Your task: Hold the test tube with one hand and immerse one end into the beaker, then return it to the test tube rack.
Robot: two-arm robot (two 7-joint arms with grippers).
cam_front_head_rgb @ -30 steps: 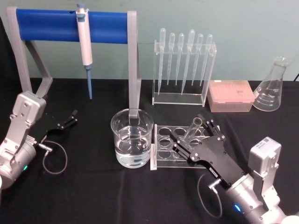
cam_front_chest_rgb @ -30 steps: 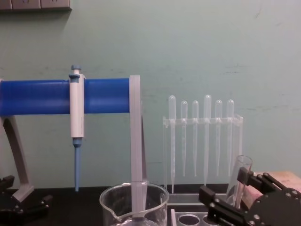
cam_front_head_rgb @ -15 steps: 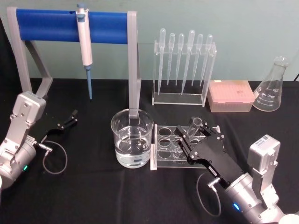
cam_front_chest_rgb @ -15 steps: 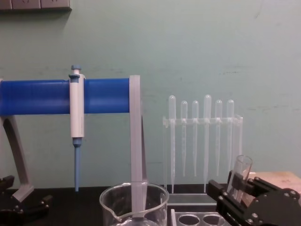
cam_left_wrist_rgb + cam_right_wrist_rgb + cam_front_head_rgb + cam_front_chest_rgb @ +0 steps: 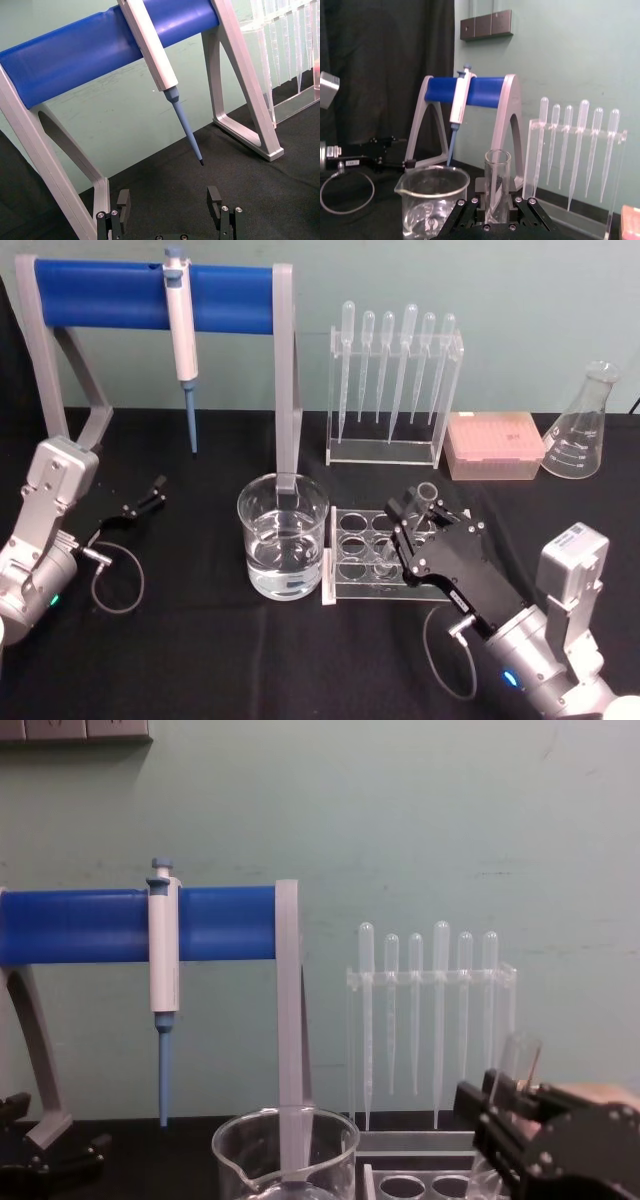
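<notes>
Right gripper (image 5: 420,512) is clamping the test tube (image 5: 428,492) in its rack (image 5: 350,532); it probably needs lifting toward the beaker (image 5: 283,540) next. Left gripper (image 5: 169,200) is idling, wide.

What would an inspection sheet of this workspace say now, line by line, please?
Surface: black table, no spill seen.
Job's things: test tube tilted over the test tube rack, lower end at its holes; beaker beside the rack on its left, part-filled with clear liquid.
Clutter: pipettor hanging on blue stand; pipettes in a clear holder; pink box; conical flask.
End effectors: right end effector shut on the test tube; left end effector open, parked at the left.
Cables: left cable loop and right cable loop, one by each wrist.
Surroundings: green wall; grey wall sockets; black curtain at the left.
</notes>
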